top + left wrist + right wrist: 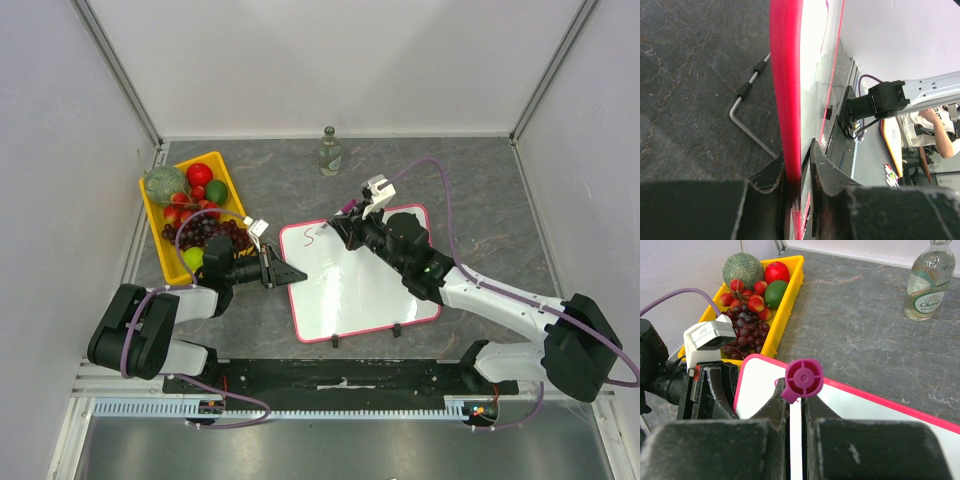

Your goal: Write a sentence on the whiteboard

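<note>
The whiteboard (365,290) stands at a slant mid-table, white with a pink rim. My left gripper (286,272) is shut on its left edge; in the left wrist view the pink rim (786,100) runs between the fingers (827,172). My right gripper (347,228) hovers over the board's top left corner, shut on a magenta marker (346,208) whose end cap (803,379) faces the right wrist camera. Of the sentence, only one pink "S"-like stroke (308,237) shows; the marker tip is hidden behind the fingers (775,412).
A yellow tray (222,163) of fruit stands at the back left, close to the left arm. A glass bottle (329,152) stands at the back centre. A bent metal rod behind the board is part of its stand.
</note>
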